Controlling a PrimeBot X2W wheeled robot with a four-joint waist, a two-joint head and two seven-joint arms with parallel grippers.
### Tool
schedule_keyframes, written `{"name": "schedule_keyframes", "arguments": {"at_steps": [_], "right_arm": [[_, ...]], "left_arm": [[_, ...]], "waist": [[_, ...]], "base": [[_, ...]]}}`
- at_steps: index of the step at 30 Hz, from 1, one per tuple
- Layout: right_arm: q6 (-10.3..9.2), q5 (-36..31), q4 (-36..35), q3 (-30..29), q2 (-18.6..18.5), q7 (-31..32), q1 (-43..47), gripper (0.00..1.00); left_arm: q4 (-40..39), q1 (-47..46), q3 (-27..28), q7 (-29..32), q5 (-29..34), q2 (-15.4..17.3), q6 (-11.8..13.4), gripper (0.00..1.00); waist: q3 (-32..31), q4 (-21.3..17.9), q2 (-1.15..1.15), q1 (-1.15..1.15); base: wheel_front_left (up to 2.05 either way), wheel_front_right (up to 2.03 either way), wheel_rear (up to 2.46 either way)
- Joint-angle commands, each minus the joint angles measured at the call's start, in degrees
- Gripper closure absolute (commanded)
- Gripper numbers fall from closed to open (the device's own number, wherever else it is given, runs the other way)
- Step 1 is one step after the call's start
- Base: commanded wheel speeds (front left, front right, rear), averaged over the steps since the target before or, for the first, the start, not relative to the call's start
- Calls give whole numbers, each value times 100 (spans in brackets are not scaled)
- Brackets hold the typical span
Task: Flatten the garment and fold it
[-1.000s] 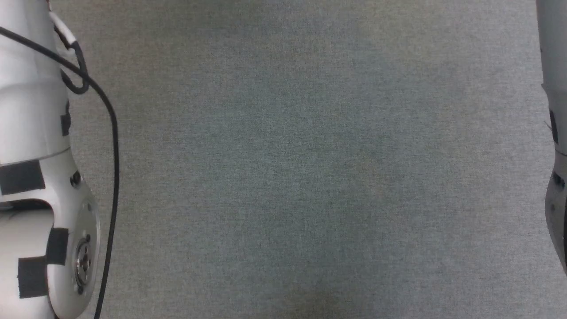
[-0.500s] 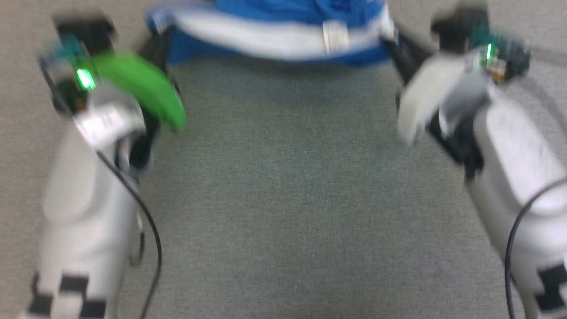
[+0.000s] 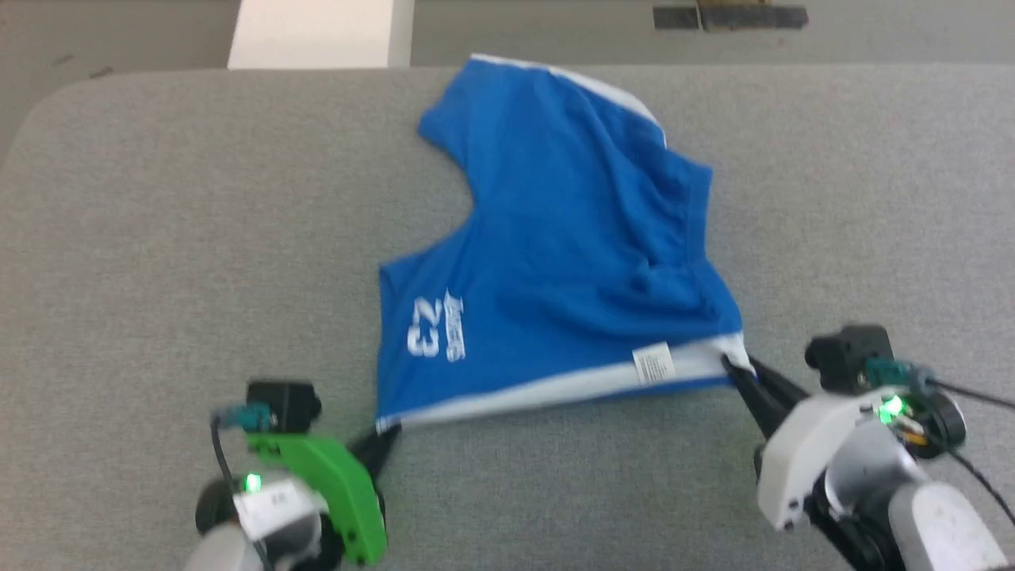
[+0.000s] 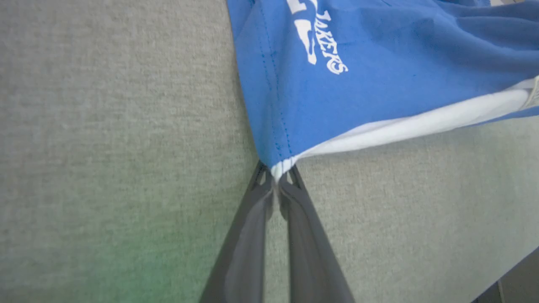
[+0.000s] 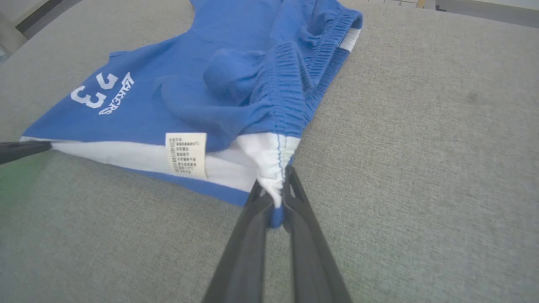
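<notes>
The garment (image 3: 555, 262) lies on the table (image 3: 158, 198), left claw (image 3: 388, 431) and right claw (image 3: 729, 363) each gripping a corner

The left hand (image 3: 388, 434) has a bright green shell (image 3: 337, 492) with a small green light (image 3: 252, 481). On it sit a black box (image 3: 284, 403) and a teal plug (image 3: 246, 414), from which a thin black cable (image 3: 218, 444) comes out. The right hand (image 3: 729, 363) has a white shell (image 3: 797, 456), with a similar light, box and cable. Both hands have long dark fingers (image 4: 246, 244) that become narrow at the tips, with small triangular holes near the ends.
</notes>
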Motion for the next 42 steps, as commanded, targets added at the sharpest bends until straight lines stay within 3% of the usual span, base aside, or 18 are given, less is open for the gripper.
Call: {"name": "schedule_keyframes", "arguments": {"at_steps": [1, 12, 18, 24, 29, 34, 42], "right_arm": [[-10, -96, -119, -87, 45, 82, 197, 100], [-10, -485, -828, -560, 389, 940, 1657, 100], [-10, -490, -1259, -673, 542, 816, 1957, 100], [-10, -497, -1298, -429, 635, 141, 1716, 100], [-10, -484, -1221, -166, 663, -200, 1267, 100], [-10, -469, -1082, 51, 660, -320, 604, 100], [-10, -462, -652, 68, 817, -357, -593, 100]], "left_arm": [[-125, 241, -25, 119, -38, 84, 74, 100], [-995, 1565, -224, 892, -259, 283, 545, 100], [-1476, 1502, -183, 246, 157, 299, 525, 100], [-1366, 632, -257, -848, 766, 91, 241, 100], [-798, -389, -336, -1475, 1167, -112, 80, 100], [-129, -1473, -403, -1411, 1254, -50, -148, 100], [874, -3093, -249, -718, 1011, 482, -333, 100]], "waist": [[-216, 67, 0, 1], [-496, 112, 0, 1], [-526, 87, 0, 1], [-421, 22, 0, 1], [-212, -141, 0, 1], [94, -399, 0, 1], [663, -920, 0, 1]], "base": [[0, 0, 0], [0, 0, 0], [0, 0, 0], [0, 0, 0], [0, 0, 0], [0, 0, 0], [0, 0, 0]]}}
